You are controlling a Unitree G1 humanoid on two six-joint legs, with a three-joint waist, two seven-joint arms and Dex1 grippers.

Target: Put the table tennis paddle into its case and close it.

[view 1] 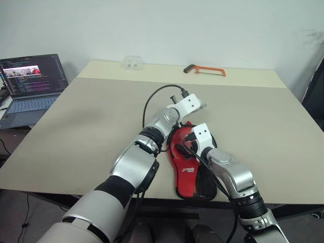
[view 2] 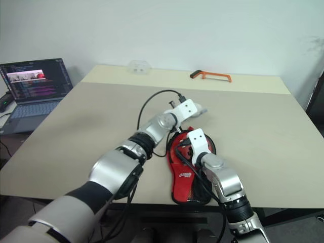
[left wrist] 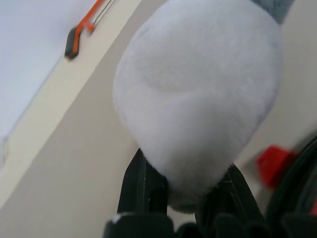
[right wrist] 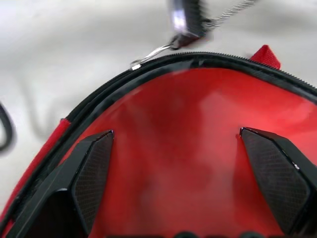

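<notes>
You are on the closing step, by the look of it. The case (view 1: 188, 169) lies on the table (view 1: 101, 116) at its near edge, red side up, logo and mesh pocket toward you. I can't tell the table tennis paddle apart from the case; it is probably inside, but that is a judgement.

Your left gripper (left wrist: 188, 193) is clenched on the white plush charm (left wrist: 198, 94) and holds it just above the table, past the round far end of the case. Your right gripper (right wrist: 188, 163) hangs spread wide over the red face near that end, grasping nothing.

Next, draw the charm along the curve of the zip so the chain (right wrist: 233, 10) pulls the slider (right wrist: 185, 20) round the rim. Press the right gripper down on the case to keep it from sliding or lifting. Pull along the track, not upward.

The right wrist view gives you what the head views lack — the zip teeth along the black edge, the slider at the rim with its chain leading off, and a small red tab beside it. The left wrist view confirms the grip: both black fingers (left wrist: 143, 183) pinch the base of the charm. The head views alone show the whole layout — both arms crossing over the case, an orange hacksaw (view 1: 205, 70) well apart at the far edge, and a laptop (view 1: 33, 81) off to the left.
</notes>
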